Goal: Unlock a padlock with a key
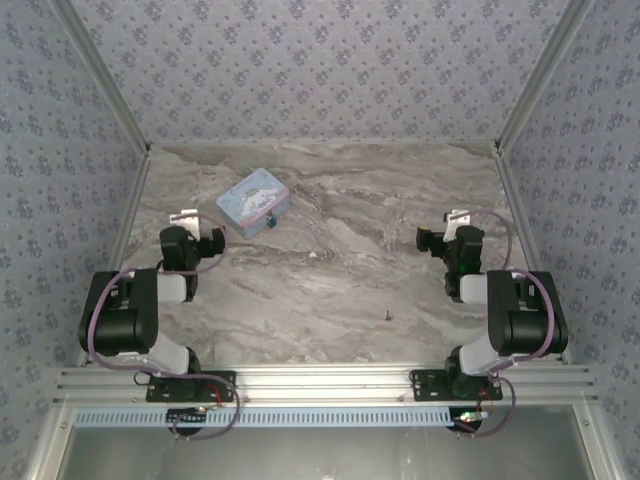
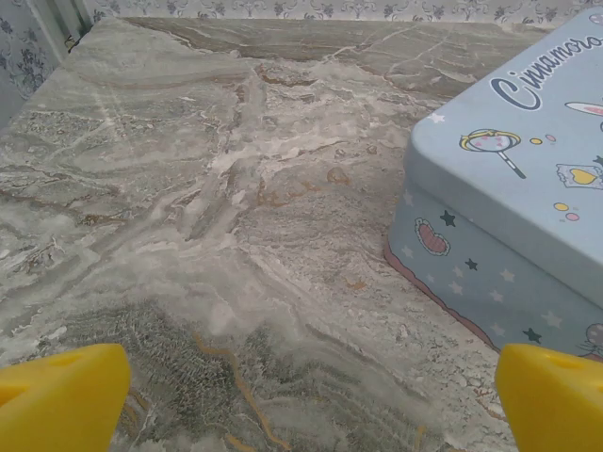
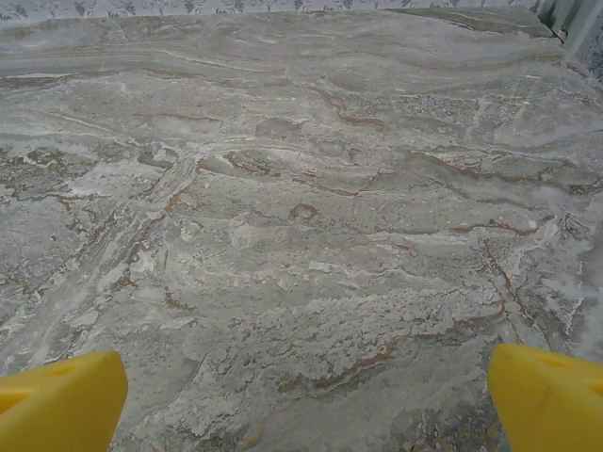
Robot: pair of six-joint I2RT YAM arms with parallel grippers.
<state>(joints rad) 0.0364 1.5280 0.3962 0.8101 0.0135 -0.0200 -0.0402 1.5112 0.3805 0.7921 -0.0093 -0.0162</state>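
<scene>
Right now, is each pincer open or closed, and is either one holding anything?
Left pincer: open, holding nothing.
Right pincer: open, holding nothing.

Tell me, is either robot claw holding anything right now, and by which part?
Nothing is held. The left gripper and right gripper both stand open above the marble table.
</scene>
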